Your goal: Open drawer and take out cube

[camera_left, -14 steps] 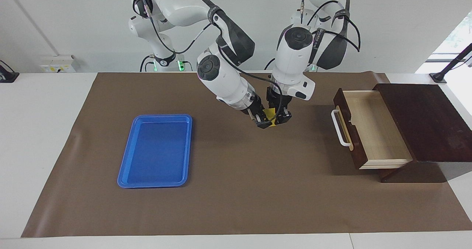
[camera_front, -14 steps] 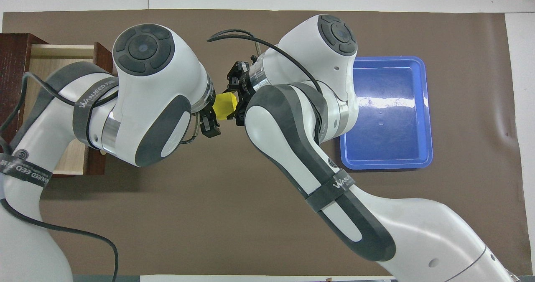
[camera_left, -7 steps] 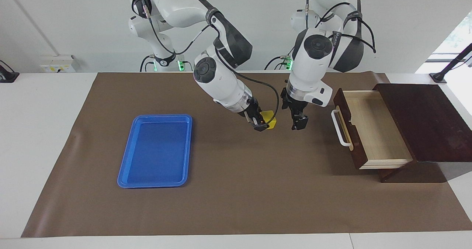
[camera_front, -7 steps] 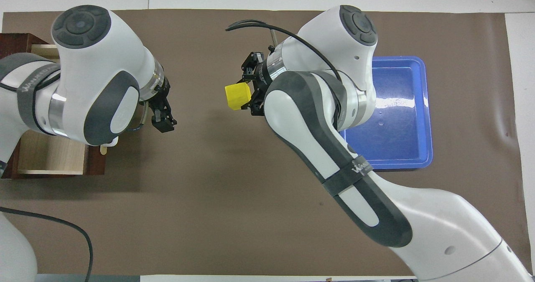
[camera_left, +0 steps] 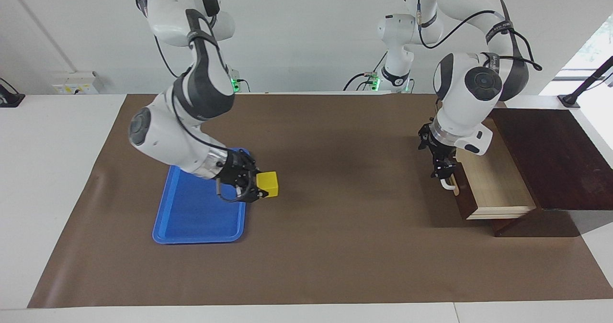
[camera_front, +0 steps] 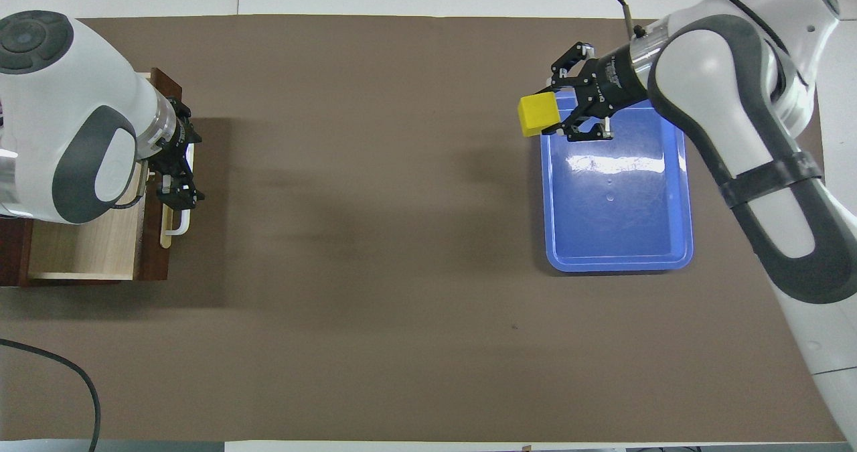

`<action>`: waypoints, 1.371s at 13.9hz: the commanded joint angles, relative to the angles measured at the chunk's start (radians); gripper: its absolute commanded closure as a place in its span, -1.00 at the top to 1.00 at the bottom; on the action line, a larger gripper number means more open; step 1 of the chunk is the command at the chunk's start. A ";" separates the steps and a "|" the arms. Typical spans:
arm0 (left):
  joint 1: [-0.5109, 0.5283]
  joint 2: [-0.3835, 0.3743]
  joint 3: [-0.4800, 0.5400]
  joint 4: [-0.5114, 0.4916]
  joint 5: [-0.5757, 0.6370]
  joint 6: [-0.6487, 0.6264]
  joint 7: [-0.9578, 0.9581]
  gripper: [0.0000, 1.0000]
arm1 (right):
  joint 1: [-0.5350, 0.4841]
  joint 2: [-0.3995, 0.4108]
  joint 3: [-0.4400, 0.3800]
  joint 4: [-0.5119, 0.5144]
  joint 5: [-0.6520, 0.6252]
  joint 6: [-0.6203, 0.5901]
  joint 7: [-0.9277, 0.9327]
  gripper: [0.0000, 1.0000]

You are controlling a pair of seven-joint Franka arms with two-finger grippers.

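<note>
Yellow cube [camera_left: 267,184] out of the open drawer [camera_left: 488,179], carried by the right gripper [camera_left: 256,187].
It was clamped by opposite flat faces, over the blue tray [camera_left: 191,222] edge; it looked light, rigid, easily held. Left gripper [camera_left: 443,170] hung spread wide over the white handle [camera_left: 446,185].

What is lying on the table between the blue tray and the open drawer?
Nothing: between the blue tray and the drawer only bare brown mat shows, most plainly in the overhead view.
</note>
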 commanded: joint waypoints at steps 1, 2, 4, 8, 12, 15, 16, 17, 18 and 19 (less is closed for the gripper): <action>0.080 -0.049 -0.010 -0.081 0.016 0.060 0.072 1.00 | -0.088 -0.085 0.014 -0.203 0.048 0.058 -0.067 -1.00; 0.103 -0.052 -0.010 -0.084 0.016 0.071 0.096 1.00 | -0.103 -0.098 0.012 -0.249 0.056 0.069 -0.075 -1.00; 0.144 -0.050 -0.010 -0.086 0.016 0.077 0.133 1.00 | -0.126 -0.118 0.015 -0.332 0.062 0.136 -0.122 -1.00; 0.213 -0.050 -0.010 -0.086 0.019 0.083 0.204 1.00 | -0.148 -0.057 0.014 -0.334 0.131 0.211 -0.202 -1.00; 0.295 -0.061 -0.010 -0.113 0.019 0.117 0.279 1.00 | -0.126 -0.044 0.014 -0.349 0.160 0.288 -0.209 -1.00; 0.318 -0.073 -0.010 -0.144 0.019 0.149 0.325 1.00 | -0.125 -0.041 0.015 -0.374 0.171 0.308 -0.236 -1.00; 0.330 -0.073 -0.010 -0.144 0.019 0.149 0.339 1.00 | -0.123 -0.041 0.015 -0.374 0.174 0.308 -0.241 -1.00; 0.335 -0.073 -0.010 -0.144 0.019 0.149 0.353 1.00 | -0.122 -0.041 0.015 -0.375 0.174 0.310 -0.242 -1.00; 0.344 -0.073 -0.010 -0.142 0.019 0.151 0.365 1.00 | -0.111 -0.041 0.015 -0.380 0.175 0.327 -0.247 -1.00; 0.345 -0.073 -0.010 -0.142 0.019 0.151 0.377 1.00 | -0.109 -0.041 0.015 -0.393 0.175 0.340 -0.264 -1.00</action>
